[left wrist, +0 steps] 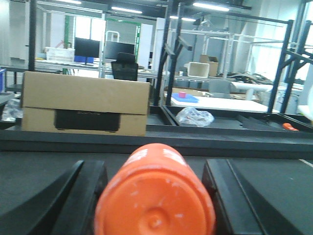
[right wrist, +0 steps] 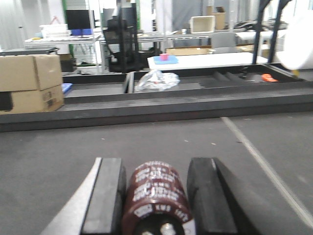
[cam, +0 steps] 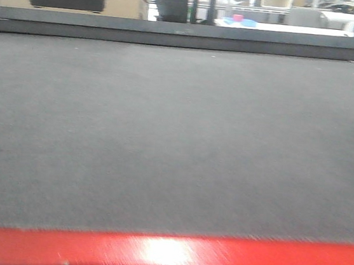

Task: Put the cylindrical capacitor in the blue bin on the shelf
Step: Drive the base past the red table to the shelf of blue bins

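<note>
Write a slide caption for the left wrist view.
Left hand grips the orange cylindrical capacitor end-on between dark fingers; a cardboard box sits beyond.

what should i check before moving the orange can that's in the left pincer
1. Left pincer shut on the orange-red cylindrical can: ok, black fingers press both sides.
2. Right pincer load: it holds a dark brown cylinder with white print: ok, but check which one belongs in the bin.
3. Blue bin in sight: not ok, no view shows it.
4. Steel-fronted shelf in sight: not ok.
5. Grey mat ahead: ok, nothing stands on it in the front view.
</note>
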`<action>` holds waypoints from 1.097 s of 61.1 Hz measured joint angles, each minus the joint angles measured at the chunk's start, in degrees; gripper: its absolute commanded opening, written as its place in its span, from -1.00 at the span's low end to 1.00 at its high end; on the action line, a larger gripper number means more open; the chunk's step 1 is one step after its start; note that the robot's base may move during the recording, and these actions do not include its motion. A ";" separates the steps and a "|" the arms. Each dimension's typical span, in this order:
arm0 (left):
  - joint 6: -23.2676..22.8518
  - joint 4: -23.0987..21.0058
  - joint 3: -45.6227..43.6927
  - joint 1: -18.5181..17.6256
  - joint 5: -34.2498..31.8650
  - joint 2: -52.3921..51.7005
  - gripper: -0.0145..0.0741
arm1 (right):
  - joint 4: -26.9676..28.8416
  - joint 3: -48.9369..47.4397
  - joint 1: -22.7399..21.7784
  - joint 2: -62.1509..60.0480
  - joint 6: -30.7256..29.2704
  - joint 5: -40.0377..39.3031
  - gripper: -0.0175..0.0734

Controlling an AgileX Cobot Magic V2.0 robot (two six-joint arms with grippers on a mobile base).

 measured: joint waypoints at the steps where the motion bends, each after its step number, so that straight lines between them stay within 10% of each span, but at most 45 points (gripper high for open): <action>1: 0.00 0.00 0.00 0.00 0.00 0.00 -0.92 | 0.00 0.00 0.00 0.00 0.00 0.00 -0.97; 67: 0.00 0.00 0.00 0.00 0.00 0.00 -0.92 | 0.00 0.00 0.00 0.00 0.00 0.00 -0.97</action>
